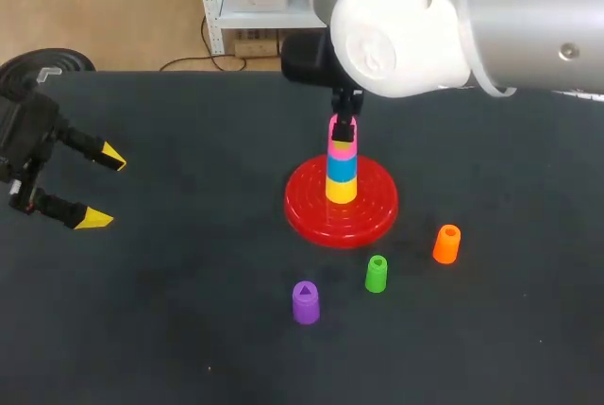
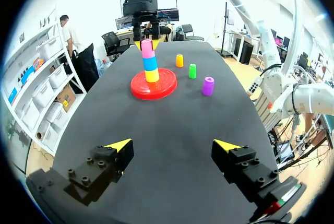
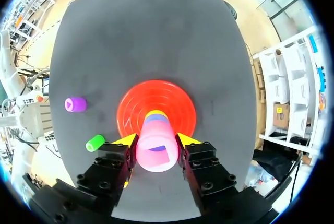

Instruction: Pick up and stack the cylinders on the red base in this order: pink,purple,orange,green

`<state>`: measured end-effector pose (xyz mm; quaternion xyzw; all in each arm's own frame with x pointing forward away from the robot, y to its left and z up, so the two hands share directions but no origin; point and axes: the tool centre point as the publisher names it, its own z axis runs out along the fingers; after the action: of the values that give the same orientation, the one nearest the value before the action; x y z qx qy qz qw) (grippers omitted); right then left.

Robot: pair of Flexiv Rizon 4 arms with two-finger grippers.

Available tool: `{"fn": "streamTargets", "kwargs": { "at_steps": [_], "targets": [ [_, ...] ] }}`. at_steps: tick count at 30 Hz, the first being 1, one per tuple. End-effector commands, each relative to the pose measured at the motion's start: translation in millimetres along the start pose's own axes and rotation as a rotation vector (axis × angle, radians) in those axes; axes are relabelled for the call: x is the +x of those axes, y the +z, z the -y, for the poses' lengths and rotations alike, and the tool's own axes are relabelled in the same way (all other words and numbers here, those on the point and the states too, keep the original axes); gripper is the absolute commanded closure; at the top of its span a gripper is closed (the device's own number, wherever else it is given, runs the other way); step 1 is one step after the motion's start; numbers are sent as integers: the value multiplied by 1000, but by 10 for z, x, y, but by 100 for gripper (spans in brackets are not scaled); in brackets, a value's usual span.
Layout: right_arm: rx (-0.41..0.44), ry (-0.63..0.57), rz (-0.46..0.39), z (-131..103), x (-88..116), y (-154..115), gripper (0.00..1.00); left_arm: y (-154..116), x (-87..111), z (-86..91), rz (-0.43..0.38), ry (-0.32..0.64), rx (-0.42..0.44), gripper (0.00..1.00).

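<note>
The pink cylinder (image 3: 156, 156) tops one blue cylinder (image 1: 341, 168) and one yellow cylinder (image 1: 341, 188) on the red base (image 1: 311, 211) in the middle of the dark table (image 1: 189, 329), with the right gripper (image 3: 157, 141) clamped on its sides. Three stand loose toward the robot's edge: one purple cylinder (image 1: 305, 302), one green cylinder (image 1: 377, 274) and one orange cylinder (image 1: 446, 244). The left gripper (image 1: 104, 188) hangs spread wide by the left edge.
</note>
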<state>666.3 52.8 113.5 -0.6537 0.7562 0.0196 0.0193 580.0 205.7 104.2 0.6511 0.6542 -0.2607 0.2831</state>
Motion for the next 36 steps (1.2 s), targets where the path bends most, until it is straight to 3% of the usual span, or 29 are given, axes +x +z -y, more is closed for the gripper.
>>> {"fn": "streamTargets", "kwargs": {
  "at_steps": [1,2,3,4,5,20,27,29,30,36],
  "targets": [
    [-9,1,4,10,0,72,100,4,12,4,3,3,-3,0],
    [-12,2,7,8,-1,76,100,4,12,4,3,3,-3,0],
    [-12,3,9,8,-1,76,92,4,12,4,3,3,-3,0],
    [-12,5,11,4,-2,78,58,4,12,4,3,3,-3,0],
    [-11,9,14,-3,1,74,0,4,12,4,3,3,-3,0],
    [97,0,57,-147,-28,-311,0,4,12,4,3,3,-3,0],
    [146,-80,93,-611,-232,-484,0,4,12,4,3,3,-3,0],
    [143,-102,64,-746,-298,-459,0,4,12,4,3,3,-3,0],
    [135,-123,93,-845,-338,-447,0,4,12,4,3,3,-3,0],
    [79,-172,89,-1226,-485,-232,0,4,12,4,3,3,-3,0]
  ]
}}
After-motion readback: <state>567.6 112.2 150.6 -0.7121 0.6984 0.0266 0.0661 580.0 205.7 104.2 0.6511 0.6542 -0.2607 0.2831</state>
